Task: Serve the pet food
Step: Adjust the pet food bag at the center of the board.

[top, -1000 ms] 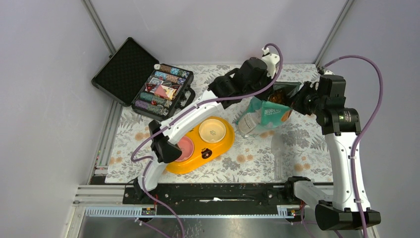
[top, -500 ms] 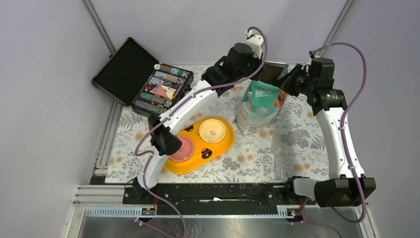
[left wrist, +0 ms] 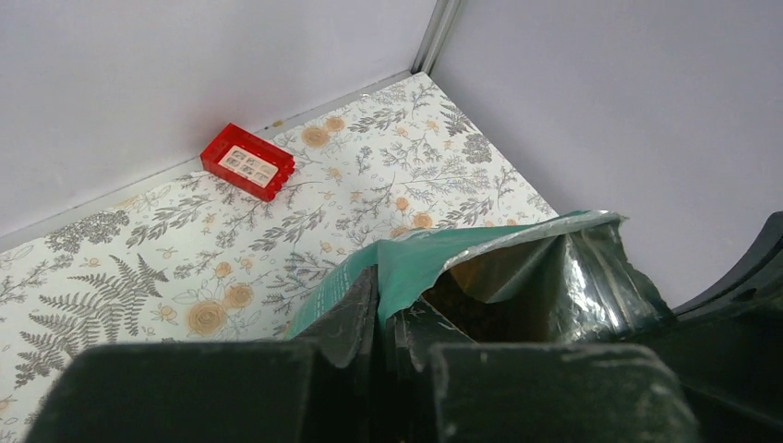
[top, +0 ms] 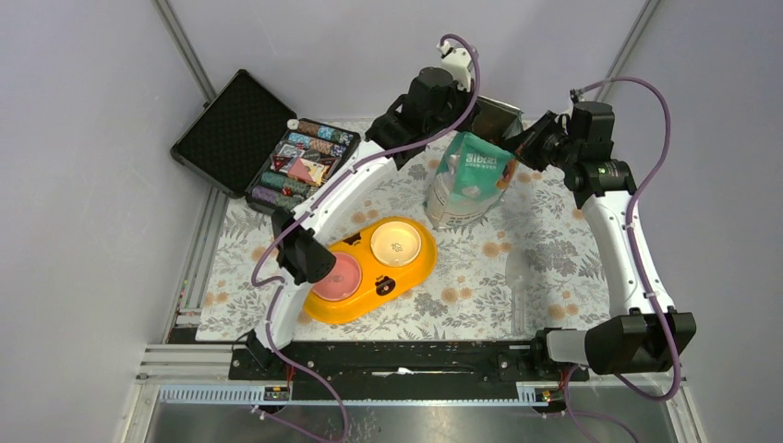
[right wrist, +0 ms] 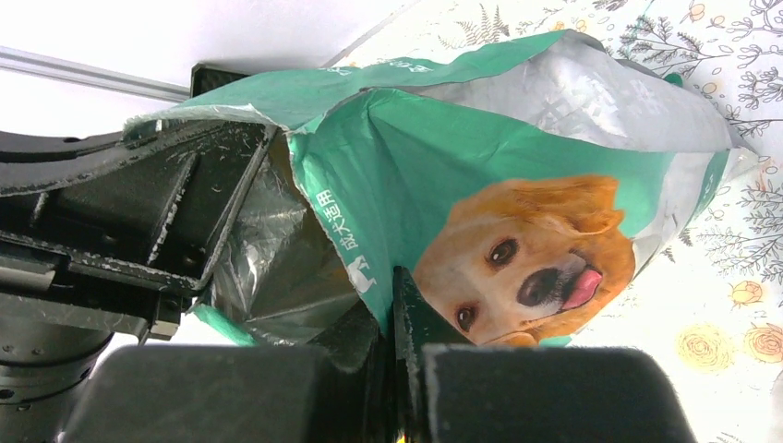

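Top external view: the teal-and-white pouch (top: pixel 469 180) is held tilted just beyond the yellow feeder (top: pixel 365 303), its open mouth turned away from the feeder's cream bowl (top: pixel 395 245) and pink bowl (top: pixel 340 275), while an open black case (top: pixel 226 129) of poker chips (top: pixel 305 157) lies well off to the feeder's far left. Both arms stretch out past the feeder, the left gripper (left wrist: pixel 383 309) clenched on one lip of the pouch mouth and the right gripper (right wrist: pixel 390 305) clenched on the edge of the dog-printed panel. The pet food (left wrist: pixel 454 293) shows only dimly as a dark mass inside the pouch, just behind the left gripper's fingertips and beyond the feeder.
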